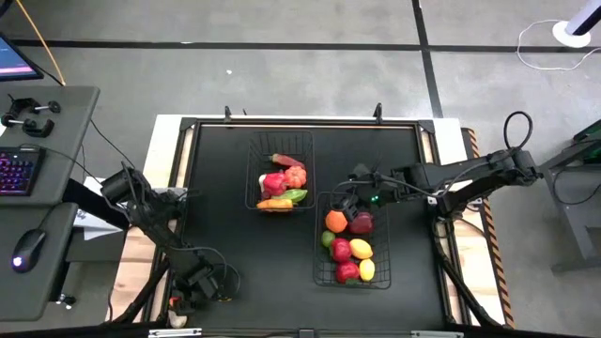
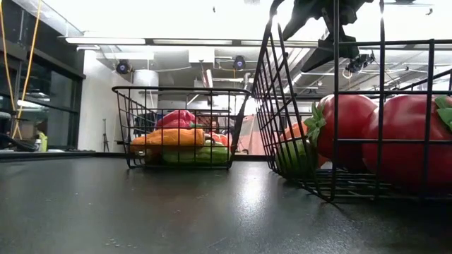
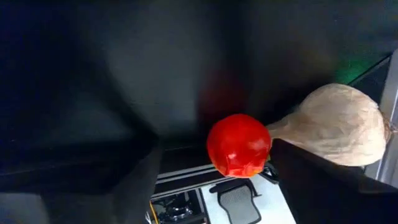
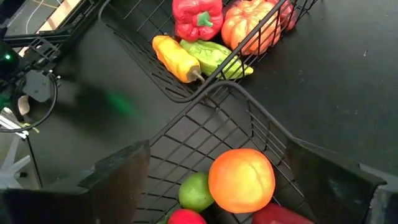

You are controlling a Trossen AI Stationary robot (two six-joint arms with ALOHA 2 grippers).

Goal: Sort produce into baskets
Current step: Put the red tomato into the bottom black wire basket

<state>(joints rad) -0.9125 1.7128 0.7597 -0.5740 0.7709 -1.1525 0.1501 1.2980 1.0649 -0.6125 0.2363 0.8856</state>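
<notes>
Two black wire baskets stand on the black table. The far one [image 1: 282, 174] holds red, pink, orange and green produce. The near right one [image 1: 352, 239] holds orange, red, yellow and green pieces. A red round piece [image 3: 239, 145] and a beige garlic bulb [image 3: 339, 124] lie at the table's near left corner. My left gripper [image 1: 202, 282] is down there, open, its fingers on either side of the red piece. My right gripper [image 1: 352, 202] hangs open above the far end of the near right basket, over an orange fruit [image 4: 241, 179]. My left gripper has the red round piece [image 3: 264, 149] between its open fingers. One finger [image 3: 298, 180] stands right beside the piece, the other stands apart from it. I cannot tell whether the near finger touches. The piece rests on the table's edge.
A desk with a keyboard [image 1: 19, 174] and a mouse [image 1: 28, 246] stands left of the table. The baskets' upright wire walls [image 2: 282, 106] rise from the table's middle and right. Bare black table top [image 1: 221, 207] lies between the left arm and the baskets.
</notes>
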